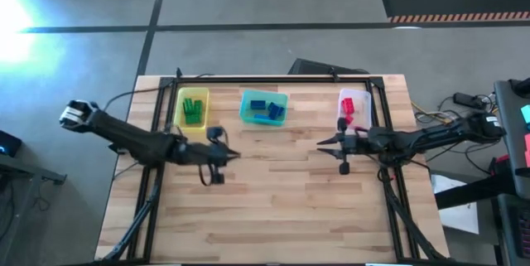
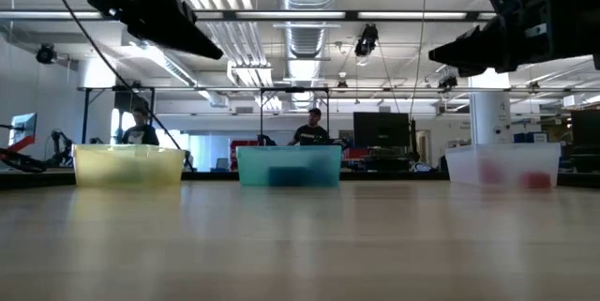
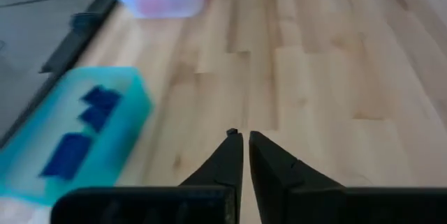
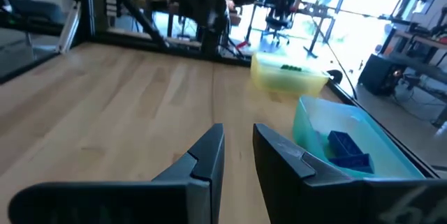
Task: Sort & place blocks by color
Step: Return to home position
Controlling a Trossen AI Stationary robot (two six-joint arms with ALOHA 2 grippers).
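The blocks lie in three bins along the table's far edge. Green blocks [image 1: 193, 108] are in the yellow bin [image 1: 179, 100], blue blocks [image 1: 265, 107] in the teal bin [image 1: 247, 110], and red blocks [image 1: 349, 108] in the clear bin [image 1: 358, 96]. My left gripper [image 1: 236, 155] [image 3: 243, 137] hovers over bare wood near the yellow bin, shut and empty. My right gripper [image 1: 321, 142] [image 4: 237, 130] hovers near the clear bin with a narrow gap between its fingers, holding nothing. In the right wrist view a blue block [image 4: 346, 147] and green blocks [image 4: 290, 68] show in their bins.
A black frame [image 1: 273, 79] borders the table's far and side edges. Bare wood fills the middle and near half of the table [image 1: 273, 208]. In the low view both arms hang above the bins [image 2: 289, 165], and people sit in the room beyond.
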